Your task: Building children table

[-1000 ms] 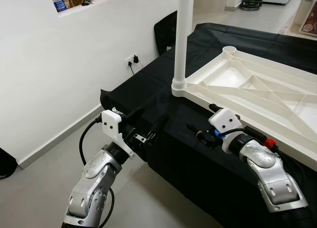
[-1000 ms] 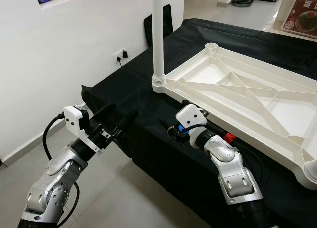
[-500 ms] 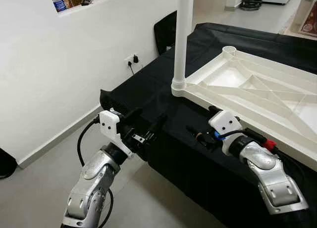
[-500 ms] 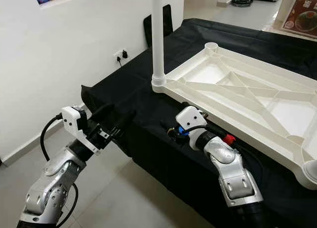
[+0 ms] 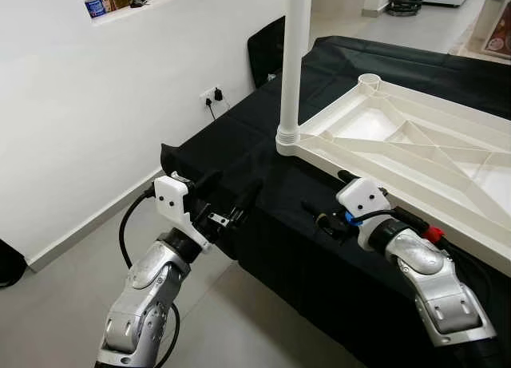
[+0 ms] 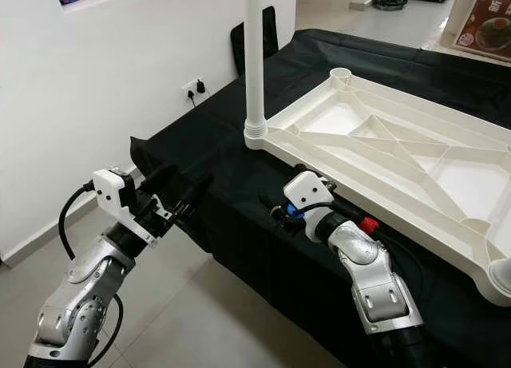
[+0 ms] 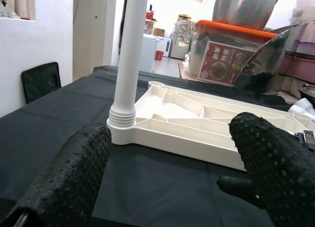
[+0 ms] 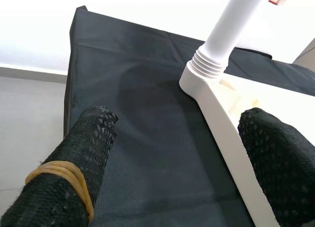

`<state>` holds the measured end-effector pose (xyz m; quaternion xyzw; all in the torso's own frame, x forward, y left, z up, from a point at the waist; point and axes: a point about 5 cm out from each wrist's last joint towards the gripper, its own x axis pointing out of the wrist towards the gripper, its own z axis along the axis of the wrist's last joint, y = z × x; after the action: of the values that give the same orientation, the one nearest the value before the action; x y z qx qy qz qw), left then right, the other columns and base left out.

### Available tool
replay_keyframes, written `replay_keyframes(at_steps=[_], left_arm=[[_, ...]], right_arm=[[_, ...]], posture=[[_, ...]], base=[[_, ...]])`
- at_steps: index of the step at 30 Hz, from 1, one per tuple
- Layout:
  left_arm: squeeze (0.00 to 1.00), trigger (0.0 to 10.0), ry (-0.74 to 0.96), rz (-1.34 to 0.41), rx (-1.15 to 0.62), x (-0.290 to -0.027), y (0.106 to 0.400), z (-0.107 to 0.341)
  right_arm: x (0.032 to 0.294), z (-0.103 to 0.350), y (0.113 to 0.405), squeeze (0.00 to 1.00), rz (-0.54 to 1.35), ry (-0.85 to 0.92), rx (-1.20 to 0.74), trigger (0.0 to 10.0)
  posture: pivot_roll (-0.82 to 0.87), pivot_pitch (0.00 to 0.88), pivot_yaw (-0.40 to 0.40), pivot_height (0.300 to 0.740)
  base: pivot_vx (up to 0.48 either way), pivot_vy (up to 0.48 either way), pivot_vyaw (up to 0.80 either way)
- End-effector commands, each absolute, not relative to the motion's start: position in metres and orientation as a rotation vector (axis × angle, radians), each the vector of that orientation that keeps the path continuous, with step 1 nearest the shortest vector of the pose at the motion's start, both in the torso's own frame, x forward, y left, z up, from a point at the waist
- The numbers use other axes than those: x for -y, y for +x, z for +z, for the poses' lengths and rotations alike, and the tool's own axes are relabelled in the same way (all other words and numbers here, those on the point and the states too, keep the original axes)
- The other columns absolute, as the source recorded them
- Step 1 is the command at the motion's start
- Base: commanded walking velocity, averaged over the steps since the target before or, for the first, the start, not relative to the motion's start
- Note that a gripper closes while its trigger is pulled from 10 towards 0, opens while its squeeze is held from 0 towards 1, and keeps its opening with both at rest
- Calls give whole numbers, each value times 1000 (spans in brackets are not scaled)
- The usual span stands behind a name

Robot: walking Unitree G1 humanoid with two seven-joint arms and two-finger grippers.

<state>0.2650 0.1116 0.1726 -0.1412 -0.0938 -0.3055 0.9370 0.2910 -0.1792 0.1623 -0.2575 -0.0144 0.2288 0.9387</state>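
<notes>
The white ribbed plastic tabletop [image 5: 415, 152] lies upside down on the black cloth-covered table [image 5: 231, 136], centre to right of frame, its right end cut off. One white round leg [image 5: 291, 61] stands upright in its near corner socket, top cropped. Left gripper [image 5: 227, 199] and right gripper [image 5: 322, 214] both gape wide, holding nothing. A red poster's [image 7: 225, 59] writing is unreadable.

Upright leg [image 5: 292, 65] beside open black cloth [image 5: 231, 136]
</notes>
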Motion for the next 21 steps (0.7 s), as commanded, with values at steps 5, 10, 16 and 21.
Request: replay_keyframes(at_steps=[5,10,16,21], left_arm=[[0,10000,-265,-604,199,-114,264,173],[0,10000,-269,-614,196,-112,263,173],[0,10000,-268,-626,193,-110,264,173],[0,10000,-263,-626,192,-111,264,172]], right_arm=[[177,161,290,0,476,-518,22,10000],[179,159,287,0,475,-521,16,10000],[180,159,288,0,467,-522,13,10000],[179,159,289,0,468,-524,14,10000]], posture=[[-98,107,27,740],[-104,110,30,740],[-101,110,32,740],[-101,100,30,740]], base=[[0,0,0],[0,0,0],[0,0,0],[0,0,0]])
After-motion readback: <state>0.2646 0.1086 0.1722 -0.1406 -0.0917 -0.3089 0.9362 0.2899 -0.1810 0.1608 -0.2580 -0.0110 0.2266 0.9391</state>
